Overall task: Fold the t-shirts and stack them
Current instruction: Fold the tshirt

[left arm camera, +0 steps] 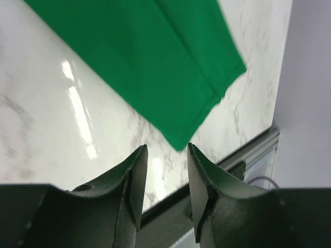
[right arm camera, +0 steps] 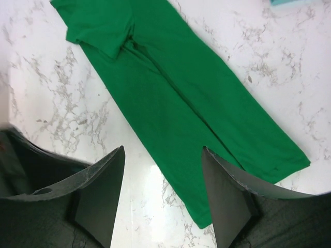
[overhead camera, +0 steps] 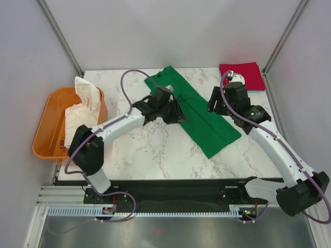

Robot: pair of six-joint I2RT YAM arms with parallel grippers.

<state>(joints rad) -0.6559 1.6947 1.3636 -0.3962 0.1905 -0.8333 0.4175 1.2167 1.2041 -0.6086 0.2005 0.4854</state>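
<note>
The green t-shirt (overhead camera: pixel 204 121) lies flat on the marble table, folded lengthwise into a long diagonal strip. It also shows in the left wrist view (left arm camera: pixel 155 62) and the right wrist view (right arm camera: pixel 191 103). My left gripper (overhead camera: pixel 180 112) hovers over the strip's left edge near its middle; its jaws (left arm camera: pixel 166 147) are open and empty. My right gripper (overhead camera: pixel 211 106) hovers over the strip's right edge, open wide and empty (right arm camera: pixel 163 150). A folded red t-shirt (overhead camera: pixel 242 75) lies at the back right corner. The white t-shirt hangs out of the orange tub. A pale blue sliver (right arm camera: pixel 287 2) shows at the top edge.
The orange tub (overhead camera: pixel 44 129) stands off the table's left side. Metal frame posts rise at the back corners. The table's front edge and rail (left arm camera: pixel 227 160) show in the left wrist view. Bare marble (overhead camera: pixel 150 150) lies in front of the shirt.
</note>
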